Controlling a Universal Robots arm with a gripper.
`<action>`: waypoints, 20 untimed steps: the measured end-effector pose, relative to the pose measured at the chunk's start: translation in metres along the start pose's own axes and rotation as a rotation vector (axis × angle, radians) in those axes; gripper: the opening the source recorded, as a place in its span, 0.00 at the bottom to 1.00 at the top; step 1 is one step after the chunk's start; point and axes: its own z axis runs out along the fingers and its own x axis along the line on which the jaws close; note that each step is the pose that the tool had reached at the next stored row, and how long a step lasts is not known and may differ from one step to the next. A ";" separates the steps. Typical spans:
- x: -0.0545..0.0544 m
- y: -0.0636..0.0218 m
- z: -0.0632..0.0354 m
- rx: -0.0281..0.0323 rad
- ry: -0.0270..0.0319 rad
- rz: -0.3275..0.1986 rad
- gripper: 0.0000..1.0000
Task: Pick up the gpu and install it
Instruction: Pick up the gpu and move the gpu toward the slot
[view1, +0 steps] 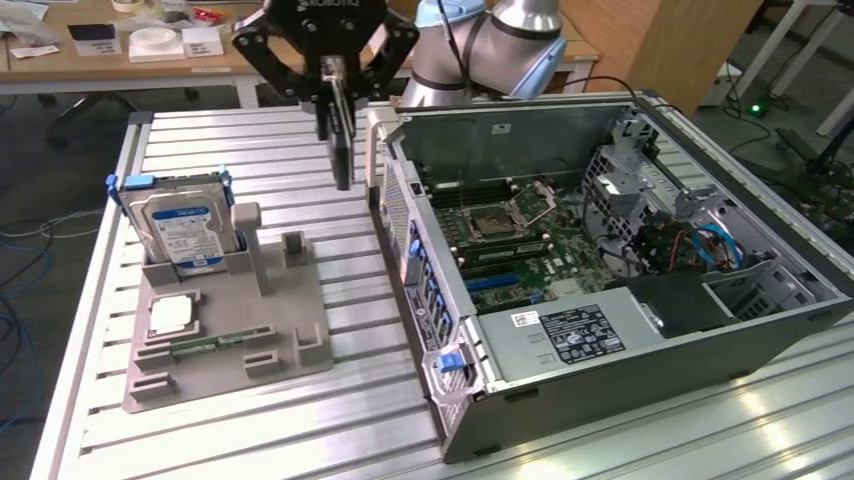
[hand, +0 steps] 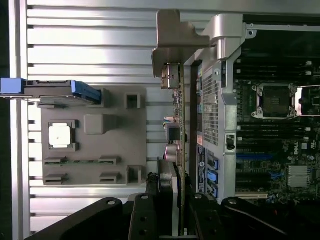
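Observation:
The gpu (view1: 343, 145) hangs on edge in the air between the grey fixture and the open computer case, its lower end above the slatted table. My gripper (view1: 334, 85) is shut on its upper part. In the wrist view the gpu (hand: 181, 125) appears edge-on, green with connectors along it and a silver metal bracket (hand: 172, 35) at its far end. There the gripper (hand: 172, 200) clamps the card from both sides with its black fingers (hand: 145, 210). The card sits just outside the case's rear wall (hand: 217, 100).
The open computer case (view1: 747, 330) lies on its side at the exterior view's right, motherboard (view1: 534, 250) exposed. A grey fixture (view1: 227, 320) at the left holds an upright hard drive (view1: 187, 225), a processor chip (view1: 171, 315) and a memory stick (view1: 207, 343).

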 end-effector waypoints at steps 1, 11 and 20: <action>-0.004 0.0000 0.0002 -0.0001 0.0000 0.000 0.28; -0.036 0.0004 0.0017 -0.0002 -0.0002 0.000 0.28; -0.069 0.0008 0.0031 -0.0002 0.0000 0.000 0.28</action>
